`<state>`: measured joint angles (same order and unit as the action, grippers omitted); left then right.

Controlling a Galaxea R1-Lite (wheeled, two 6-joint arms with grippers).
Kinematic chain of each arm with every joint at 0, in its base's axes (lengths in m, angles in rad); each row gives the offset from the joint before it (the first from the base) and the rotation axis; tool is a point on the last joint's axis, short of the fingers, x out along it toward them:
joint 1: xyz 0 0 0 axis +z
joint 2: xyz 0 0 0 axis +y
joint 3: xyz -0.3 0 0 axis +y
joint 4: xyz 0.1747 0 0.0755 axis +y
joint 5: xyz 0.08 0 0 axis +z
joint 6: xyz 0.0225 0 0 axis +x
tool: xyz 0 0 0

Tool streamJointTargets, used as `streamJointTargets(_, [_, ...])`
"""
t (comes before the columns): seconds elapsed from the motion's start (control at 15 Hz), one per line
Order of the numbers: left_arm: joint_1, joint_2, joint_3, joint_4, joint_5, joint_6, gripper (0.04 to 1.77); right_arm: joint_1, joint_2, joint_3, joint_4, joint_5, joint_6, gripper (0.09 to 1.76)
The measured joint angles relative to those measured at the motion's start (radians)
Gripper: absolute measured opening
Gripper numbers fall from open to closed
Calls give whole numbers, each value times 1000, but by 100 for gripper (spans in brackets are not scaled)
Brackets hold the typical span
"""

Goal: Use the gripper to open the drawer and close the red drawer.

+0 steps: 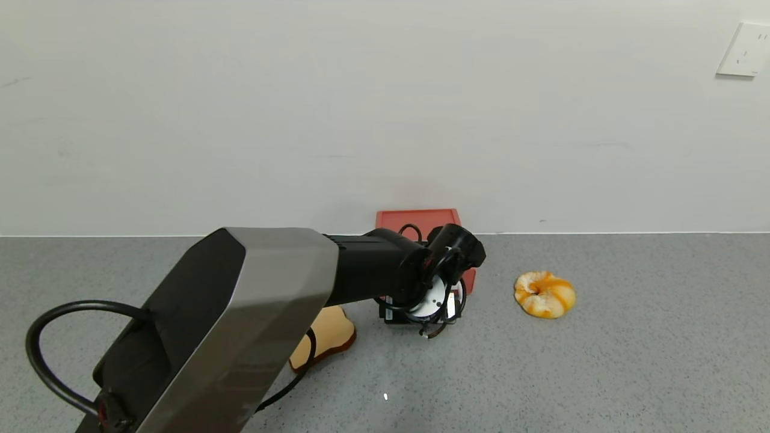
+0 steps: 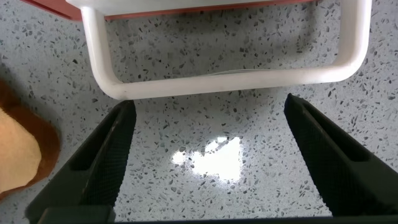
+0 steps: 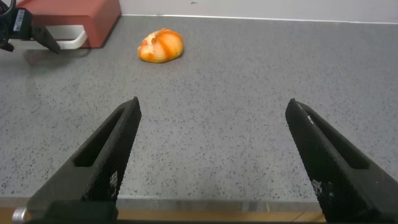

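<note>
The brick-red drawer (image 1: 421, 220) sits against the back wall at the table's middle. Its white loop handle (image 2: 217, 84) faces me. My left gripper (image 1: 421, 320) is low over the table just in front of the handle, mostly hidden under its wrist in the head view. In the left wrist view the left gripper (image 2: 208, 107) is open and empty, with the handle's bar just beyond the fingertips (image 2: 123, 115), not between them. My right gripper (image 3: 211, 109) is open and empty, far back near the table's front edge. From there the drawer (image 3: 81, 14) shows in the distance.
A toast slice (image 1: 329, 334) lies on the table left of the left gripper and shows in the left wrist view (image 2: 18, 149). An orange-and-white bread ring (image 1: 544, 293) lies right of the drawer and shows in the right wrist view (image 3: 160, 45). The grey speckled table (image 1: 631, 361) runs to the wall.
</note>
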<state>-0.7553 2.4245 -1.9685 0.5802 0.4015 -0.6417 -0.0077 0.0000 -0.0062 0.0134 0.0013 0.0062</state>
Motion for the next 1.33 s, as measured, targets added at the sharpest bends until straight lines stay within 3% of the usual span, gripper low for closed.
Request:
streamJointTargets(0.53, [10, -4, 7, -13, 0, 12, 172, 0, 0, 0, 0, 0, 0, 171])
streamJointTargets(0.73, [-1, -39, 7, 107, -8, 14, 172, 0, 0, 0, 0, 0, 0, 171])
streamJointTargets(1.0, [-19, -140, 13, 250, -74, 67, 172, 0, 0, 0, 0, 0, 0, 171])
streamJointTargets(1.33, [39, -313, 42, 261, -219, 231, 172, 0, 0, 0, -1, 0, 0, 171])
